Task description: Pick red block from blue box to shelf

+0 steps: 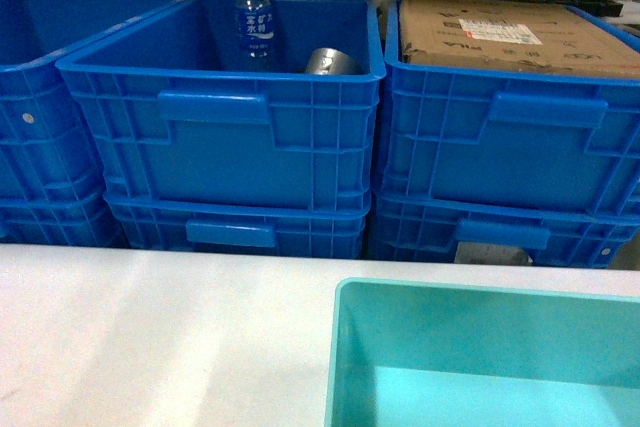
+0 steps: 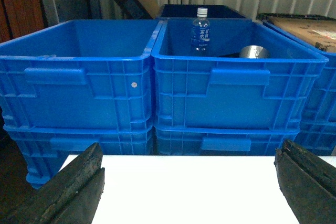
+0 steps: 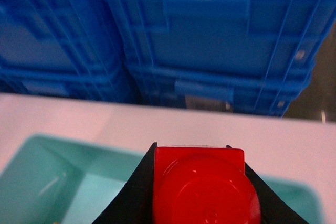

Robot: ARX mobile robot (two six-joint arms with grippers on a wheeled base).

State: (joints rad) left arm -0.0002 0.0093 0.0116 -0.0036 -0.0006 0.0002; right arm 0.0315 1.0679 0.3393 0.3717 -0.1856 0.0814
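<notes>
Crates (image 1: 230,137) stacked ahead; right tool (image 3: 202,192) clamps red block (image 3: 202,187), left tool (image 2: 189,187) gapes wide.

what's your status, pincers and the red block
Left pincer open, empty, over the white table. Right pincer shut on red block, above teal bin. Stacked blue bins ahead.

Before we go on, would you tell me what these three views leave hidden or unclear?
- Head view: both grippers out of frame; silver metal can half hidden by blue plastic crate wall.
- Right wrist: right gripper fingertips covered by small red block; pale green tray cut off.
- Left wrist: left gripper fingers cropped.
</notes>
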